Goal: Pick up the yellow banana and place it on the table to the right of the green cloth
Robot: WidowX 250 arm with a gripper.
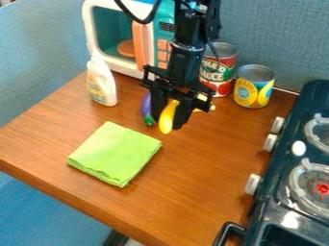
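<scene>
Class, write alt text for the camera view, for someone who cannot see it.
A black robot gripper is at a yellow, banana-like toy beside a purple eggplant on a wooden counter. A folded green cloth lies nearer the camera; a toy microwave, bottle and two cans stand behind, a stove at the picture's right.

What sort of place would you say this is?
Most likely a toy kitchen set-up: a toy microwave stands at the back of the wooden counter, and a toy stove with burners and knobs is at the view's right.
</scene>
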